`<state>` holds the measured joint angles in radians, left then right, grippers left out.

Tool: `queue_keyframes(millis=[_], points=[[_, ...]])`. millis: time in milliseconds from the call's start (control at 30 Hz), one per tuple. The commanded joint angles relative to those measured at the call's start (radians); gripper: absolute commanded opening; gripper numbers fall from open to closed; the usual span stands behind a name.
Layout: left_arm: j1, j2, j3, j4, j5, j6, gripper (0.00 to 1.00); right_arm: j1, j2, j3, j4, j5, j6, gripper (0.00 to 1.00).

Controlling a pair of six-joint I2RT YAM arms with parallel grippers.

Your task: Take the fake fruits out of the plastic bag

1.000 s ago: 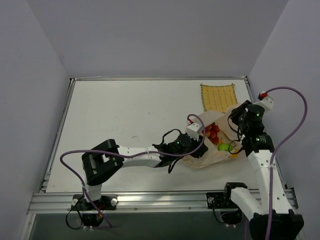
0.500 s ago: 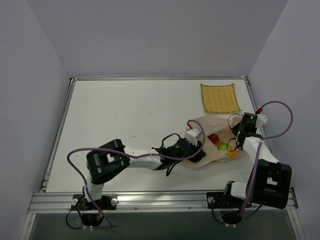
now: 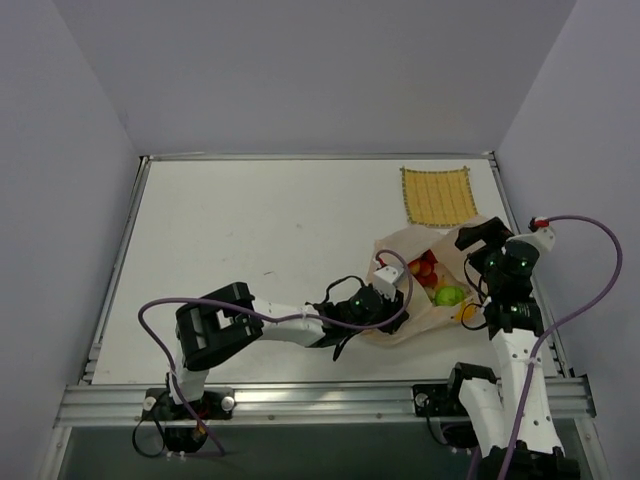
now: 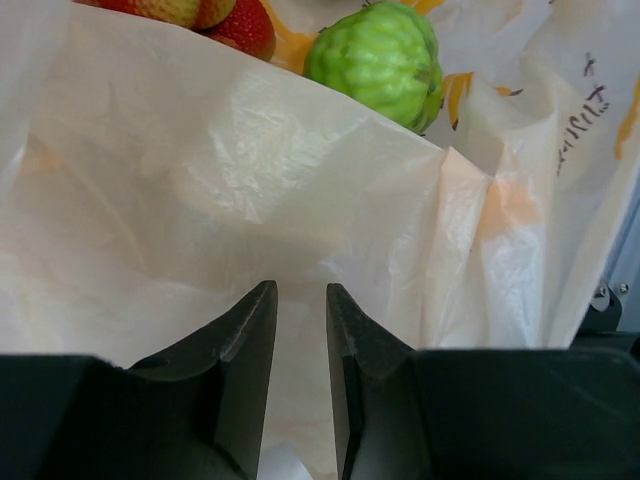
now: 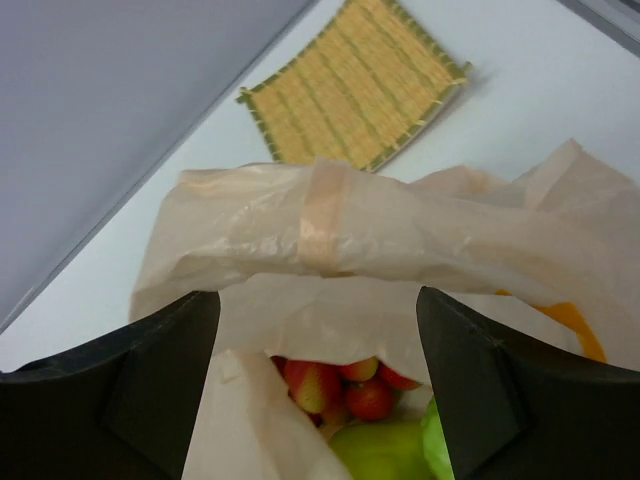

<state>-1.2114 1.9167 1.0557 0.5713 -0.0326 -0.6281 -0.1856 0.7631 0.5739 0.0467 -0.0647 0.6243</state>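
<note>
The plastic bag (image 3: 420, 310) lies at the right of the table, its mouth gaping toward the right arm. Inside show the fake fruits: red berries (image 3: 425, 268), a bumpy yellow-green one (image 3: 449, 295) and an orange one (image 3: 465, 312). My left gripper (image 3: 395, 295) is nearly shut in front of the bag's near-left wall; plastic (image 4: 300, 200) shows through the narrow gap between its fingers (image 4: 245, 340). Beyond that wall sit the green fruit (image 4: 375, 60) and berries (image 4: 235, 22). My right gripper (image 5: 318, 295) hangs open over the bag's mouth, holding nothing, with berries (image 5: 345, 385) and green fruit (image 5: 385, 450) below it.
A yellow woven mat (image 3: 437, 195) lies flat at the back right, just beyond the bag, also seen as the mat (image 5: 355, 85) in the right wrist view. The table's right edge rail (image 3: 505, 205) runs close beside the right arm.
The right gripper, shut at the bag's right edge half a second ago, has opened and pulled back above the mouth. The bag stands fuller and gapes wider. The left gripper stays nearly shut.
</note>
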Motion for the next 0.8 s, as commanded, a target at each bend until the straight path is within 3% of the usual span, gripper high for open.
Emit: queue_keyframes(millis=[0,133,267,300,333,400,633,733,767], points=[[0.001,-0.002,0.038,0.007,-0.044,0.024,0.25,0.038,-0.056,0.049,-0.18,-0.07,-0.034,0.75],[0.003,0.018,0.049,-0.001,-0.07,0.022,0.25,0.098,-0.14,0.009,-0.24,-0.098,0.005,0.71],[0.006,0.034,0.056,0.005,-0.07,0.021,0.25,0.156,-0.218,-0.045,-0.3,-0.106,0.044,0.56],[0.007,0.033,0.052,0.013,-0.069,0.016,0.25,0.17,-0.226,-0.057,-0.306,-0.104,0.048,0.46],[0.009,0.024,0.05,0.019,-0.066,0.013,0.25,0.175,-0.229,-0.084,-0.309,-0.104,0.052,0.43],[0.009,0.012,0.047,0.027,-0.064,0.01,0.26,0.179,-0.225,-0.111,-0.306,-0.116,0.087,0.42],[0.024,-0.039,0.035,0.045,-0.037,-0.027,0.5,0.279,-0.176,-0.209,-0.268,-0.057,0.147,0.48],[0.042,-0.021,0.047,0.053,-0.015,-0.062,0.54,0.317,-0.139,-0.236,-0.251,-0.028,0.161,0.44],[0.047,-0.016,0.049,0.055,-0.013,-0.07,0.56,0.343,-0.121,-0.243,-0.234,-0.027,0.169,0.37]])
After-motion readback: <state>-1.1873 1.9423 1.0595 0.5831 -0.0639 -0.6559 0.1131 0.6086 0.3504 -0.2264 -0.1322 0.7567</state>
